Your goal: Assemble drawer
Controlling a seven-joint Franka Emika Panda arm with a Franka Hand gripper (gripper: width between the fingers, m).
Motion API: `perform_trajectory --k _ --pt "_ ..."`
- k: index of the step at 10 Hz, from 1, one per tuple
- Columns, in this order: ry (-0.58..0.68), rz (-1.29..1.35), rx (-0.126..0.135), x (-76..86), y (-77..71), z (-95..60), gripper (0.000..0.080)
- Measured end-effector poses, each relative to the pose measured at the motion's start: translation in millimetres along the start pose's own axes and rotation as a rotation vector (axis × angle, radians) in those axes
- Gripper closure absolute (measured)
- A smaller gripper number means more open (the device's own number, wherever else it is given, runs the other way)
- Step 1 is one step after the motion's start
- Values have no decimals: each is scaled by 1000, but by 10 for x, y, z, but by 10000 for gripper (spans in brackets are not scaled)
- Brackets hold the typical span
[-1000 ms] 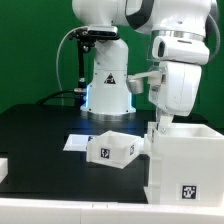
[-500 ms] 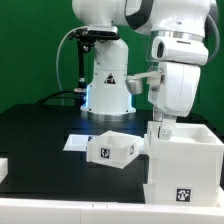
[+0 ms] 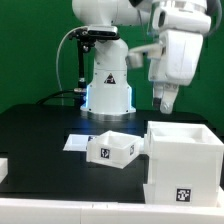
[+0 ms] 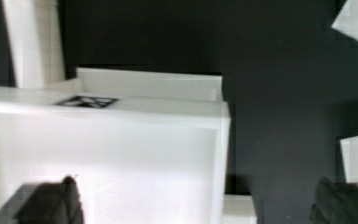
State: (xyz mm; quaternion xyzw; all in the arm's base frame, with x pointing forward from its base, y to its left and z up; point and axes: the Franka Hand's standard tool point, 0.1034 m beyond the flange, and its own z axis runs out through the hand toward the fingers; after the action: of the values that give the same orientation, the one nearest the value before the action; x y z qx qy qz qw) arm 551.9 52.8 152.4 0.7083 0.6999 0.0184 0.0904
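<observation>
The gripper [image 3: 167,107] has lifted clear of the housing [image 3: 190,160]; the wrist view shows its jaws wide, empty. Housing sits upright, open side up

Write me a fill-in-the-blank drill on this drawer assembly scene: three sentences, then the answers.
1. The gripper hangs over the housing with its jaws ___.
2. The small tray sits on the table, to the exterior view's ___ of the housing.
3. The table's surface is ___ in colour.
Missing words: open; left; black.
</observation>
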Motion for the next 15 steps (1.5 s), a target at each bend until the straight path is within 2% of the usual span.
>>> perform_trajectory --k 1,3,5,6,7,8,9,10,13,14,15 --pt "-3 33 -3 -113 8 9 151" --pt "-2 59 4 -53 -17 39 151" --pt "-3 66 6 -90 -20 47 151" --pt "-8 75 29 -257 -102 92 151" --pt "-16 111 55 -448 -276 170 151" --pt "-23 143 91 -550 -525 250 151" --pt "-26 184 98 -504 -623 274 151" --pt "-12 170 66 -423 -532 251 151" --pt "-9 185 75 -471 -579 275 151" --pt "16 253 85 -514 -714 313 151" --pt "43 306 83 -579 -1001 408 151"
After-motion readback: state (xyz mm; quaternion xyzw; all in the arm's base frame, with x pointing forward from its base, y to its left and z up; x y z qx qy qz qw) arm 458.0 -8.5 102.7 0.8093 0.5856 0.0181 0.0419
